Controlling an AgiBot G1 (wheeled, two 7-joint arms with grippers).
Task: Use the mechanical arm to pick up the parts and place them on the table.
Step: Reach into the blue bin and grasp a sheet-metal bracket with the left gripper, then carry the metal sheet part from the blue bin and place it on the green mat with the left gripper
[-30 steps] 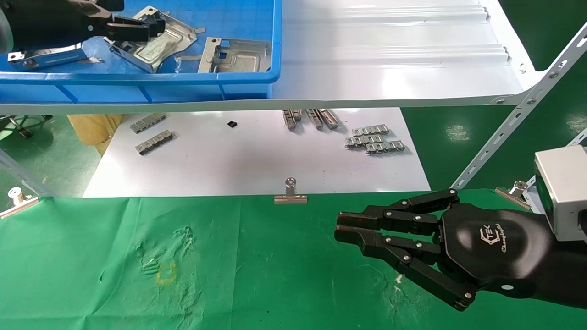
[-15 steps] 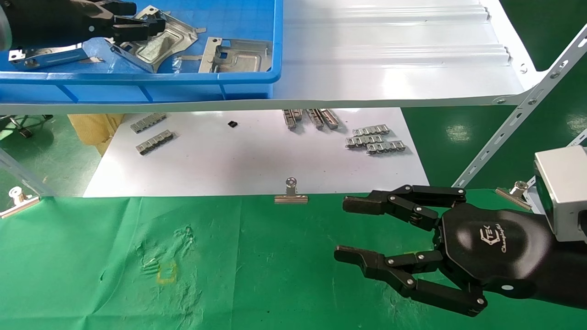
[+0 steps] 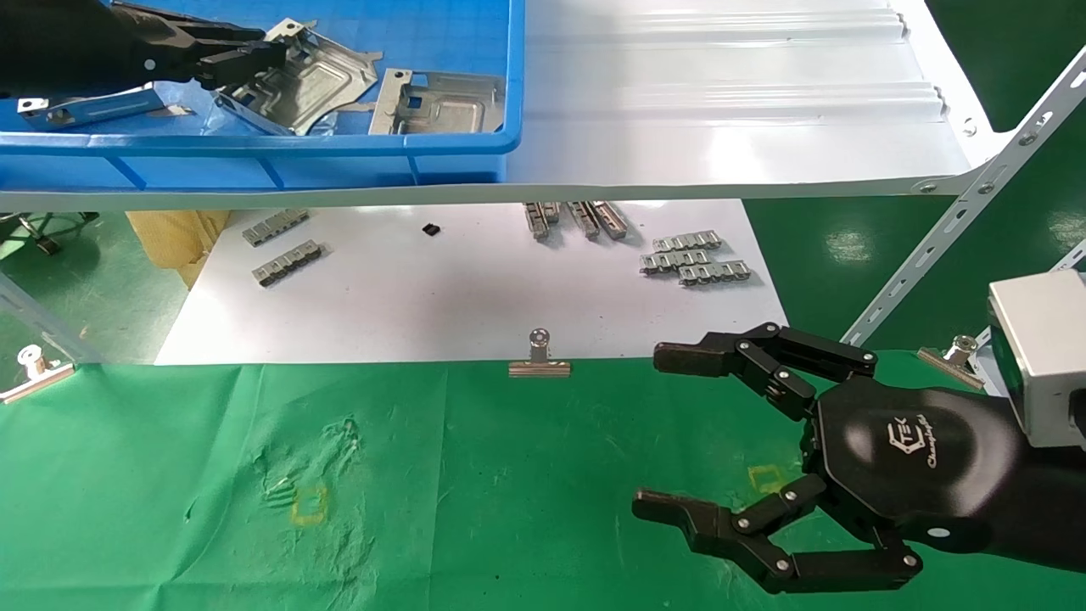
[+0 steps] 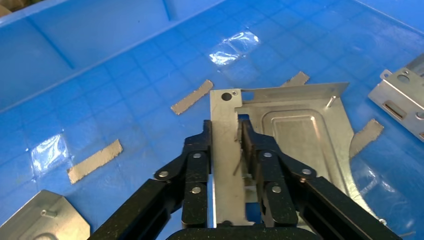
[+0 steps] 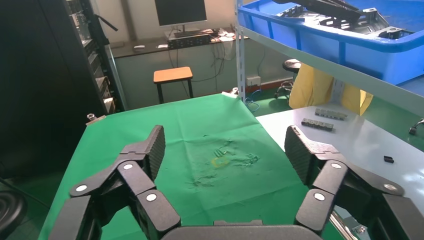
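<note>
Blue bin (image 3: 458, 144) on the glossy white shelf (image 3: 730, 127) is taken as the landmark. Inside the bin, toward its left end, the left gripper (image 3: 246, 64) is seen with its black linkage fingers (image 4: 197, 160) pressed together on 1 silver stamped plate, the gripped part (image 3: 310, 78). In the left wrist view the flat flange of this part (image 4: 280, 125) is clamped between the 2 finger groups, and the embossed panel of the part extends beyond the fingertips over the bin floor. A 2nd part (image 3: 437, 103) is shown lying just beside the gripped one, nearer the bin's right wall. A 3rd part (image 3: 89, 103) is visible at the bin's left end, partly covered by the left arm.

Below the bin and shelf, a white board (image 3: 475, 297) is seen carrying several small segmented metal strips (image 3: 700, 261). Nearer than the board, the table (image 3: 441, 492) is covered in wrinkled green cloth, on which 2 yellow square outlines are marked; 1 outline (image 3: 307, 504) lies well below the bin's left half. A silver binder clip (image 3: 538, 361) is fixed on the table's far edge, below the bin's right end.

The right gripper (image 3: 657, 441) is held over the table, well apart from the bin and to its lower right, with its fingers (image 5: 150, 150) spread wide and nothing between them.
</note>
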